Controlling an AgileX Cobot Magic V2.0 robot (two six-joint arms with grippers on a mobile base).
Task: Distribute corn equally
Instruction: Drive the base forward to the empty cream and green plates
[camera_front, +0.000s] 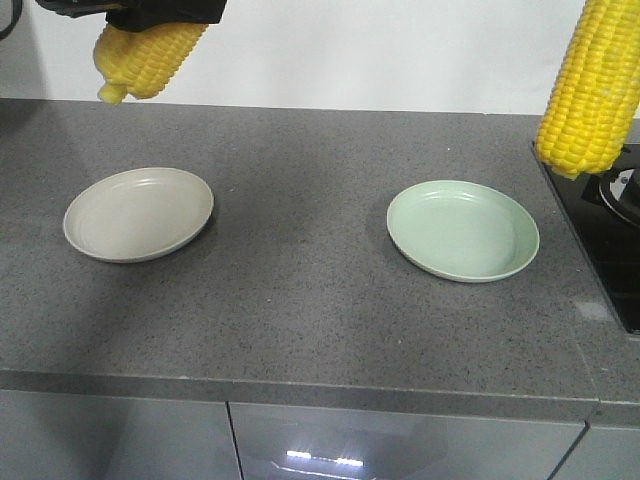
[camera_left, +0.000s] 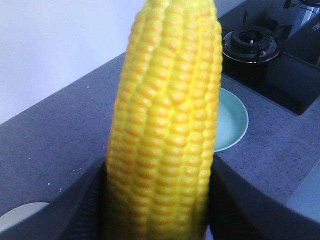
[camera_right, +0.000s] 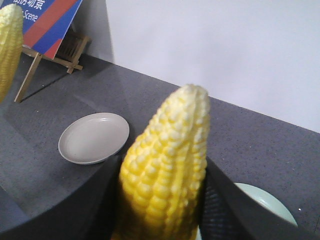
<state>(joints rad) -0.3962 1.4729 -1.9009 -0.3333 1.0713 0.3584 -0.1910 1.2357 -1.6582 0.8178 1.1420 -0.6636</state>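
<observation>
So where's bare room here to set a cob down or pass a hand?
Both the beige plate and the green plate are empty. Bare countertop lies between them and along the front edge. It is crowded at the right, where held corn hangs by the cooktop.

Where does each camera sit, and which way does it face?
Front view: above grey counter, facing round beige plate and round green plate; left gripper top left.
Left wrist: behind left gripper holding one yellow corn cob, facing green plate, black stove.
Right wrist: behind right gripper holding another yellow corn cob, facing beige plate.
All share the green plate.
</observation>
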